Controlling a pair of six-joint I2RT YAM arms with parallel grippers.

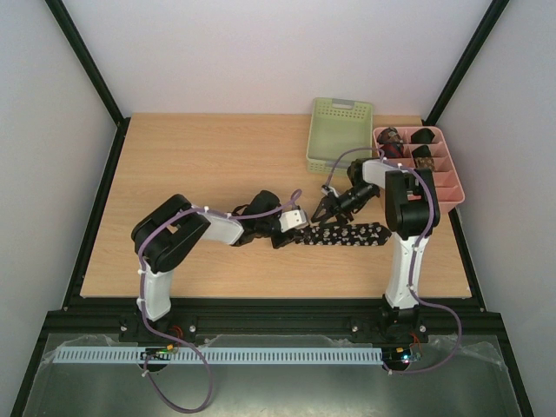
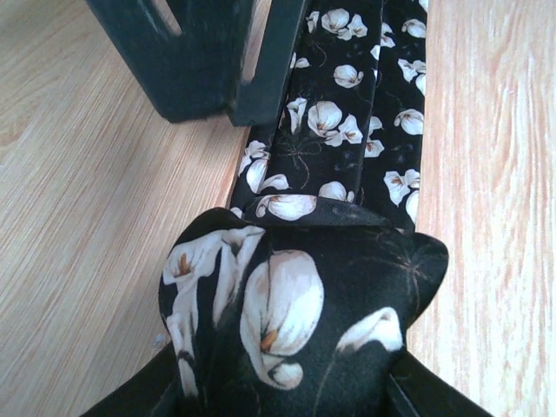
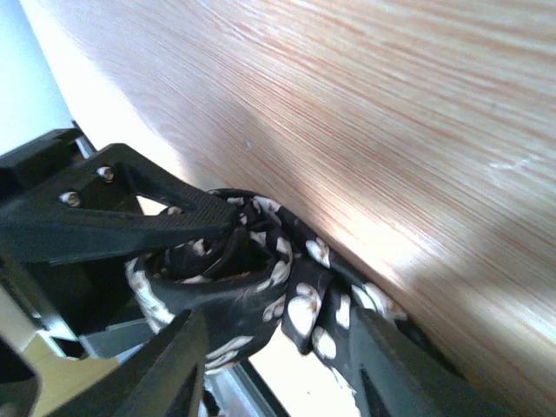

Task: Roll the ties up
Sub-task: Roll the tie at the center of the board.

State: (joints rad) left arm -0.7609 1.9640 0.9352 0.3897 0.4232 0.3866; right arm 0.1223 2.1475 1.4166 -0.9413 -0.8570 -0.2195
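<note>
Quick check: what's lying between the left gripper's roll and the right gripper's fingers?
Just a flat stretch of the tie on the table, from the left gripper to the right gripper. The left wrist view shows it.

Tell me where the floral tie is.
In the top view the tie lies on the table, right of centre, running from the left gripper toward the right arm, just nearer than the right gripper.

One long tie [image 1: 347, 234] half rolled, small rolled ties [image 1: 390, 139] stowed.
Black with white flowers, it lies flat on the table [image 1: 200, 165], its left end wound into a loose roll [image 2: 295, 321]; the dark bundles sit in the pink tray's [image 1: 446, 188] far compartments.
</note>
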